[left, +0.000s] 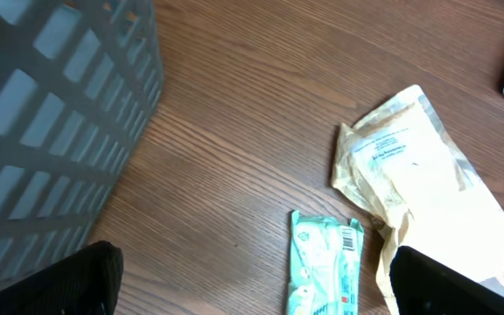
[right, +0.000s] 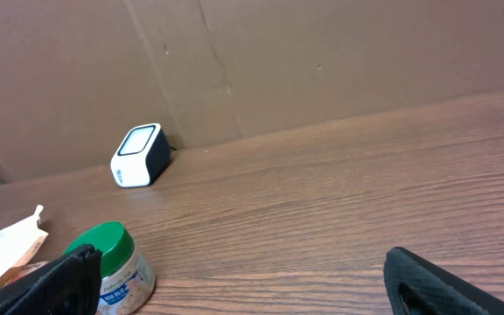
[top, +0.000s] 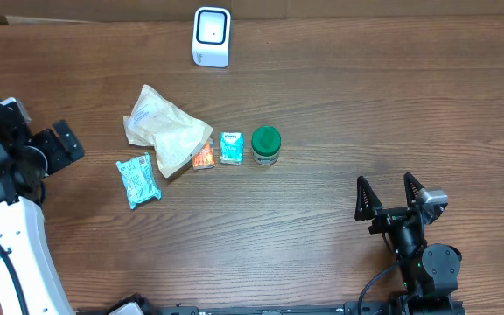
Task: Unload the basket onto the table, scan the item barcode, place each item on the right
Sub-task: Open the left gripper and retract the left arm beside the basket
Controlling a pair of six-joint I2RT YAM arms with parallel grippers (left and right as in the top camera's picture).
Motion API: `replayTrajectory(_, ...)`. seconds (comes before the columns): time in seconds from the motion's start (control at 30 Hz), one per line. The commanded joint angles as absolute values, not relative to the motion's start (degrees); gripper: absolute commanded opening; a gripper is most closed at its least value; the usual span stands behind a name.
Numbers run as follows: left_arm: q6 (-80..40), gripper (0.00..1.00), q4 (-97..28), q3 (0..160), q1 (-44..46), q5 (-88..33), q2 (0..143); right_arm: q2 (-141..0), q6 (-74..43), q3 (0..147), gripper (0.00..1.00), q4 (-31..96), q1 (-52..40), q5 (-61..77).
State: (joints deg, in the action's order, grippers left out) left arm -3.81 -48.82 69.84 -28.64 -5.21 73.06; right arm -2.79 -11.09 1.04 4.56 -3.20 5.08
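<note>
Hanging at the left edge of the table, the left gripper has its fingers spread wide and holds nothing. In its wrist view the two dark fingertips sit in the bottom corners, and the left gripper looks down on bare wood and the nearest goods. A grey basket fills the upper left of that view.

The right gripper hovers near the front right of the table, its jaws likewise parted and empty. From its wrist camera the right gripper faces across open wood toward the far edge.

The goods for scanning lie in a loose row at centre-left, none of them in either gripper. A teal packet lies flat nearest the left arm. Just beside it is a crumpled beige pouch. Next come an orange sachet, a small teal pack and a green-lidded jar, which stands upright.

The white scanner stands at the far edge, well apart from the row, in front of a cardboard wall.
</note>
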Motion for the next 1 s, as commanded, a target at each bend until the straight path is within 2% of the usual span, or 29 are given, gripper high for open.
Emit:
replayTrajectory(0.0,-2.31,0.99,-48.84,70.52,-28.82,-6.92,73.49,-2.55,-10.85,0.47,1.0,4.38,-3.57,4.62)
replayTrajectory(0.53,-2.31,1.0,-48.86,70.52,-28.8,-6.94,73.49,-2.55,-10.22,0.47,1.0,4.29,-3.55,4.34)
replayTrajectory(0.67,-2.31,1.0,-48.84,70.52,-28.82,-6.94,73.49,-2.55,-10.44,0.62,1.0,2.98,-3.57,10.02)
replayTrajectory(0.83,-2.31,1.0,-48.84,70.52,-28.8,-6.94,73.49,-4.12,-10.44,7.57,1.0,4.75,-3.57,16.08)
replayTrajectory(0.97,-2.31,1.0,-48.84,70.52,-28.8,-6.94,73.49,-11.77,-10.41,21.54,1.0,13.58,-3.57,17.56)
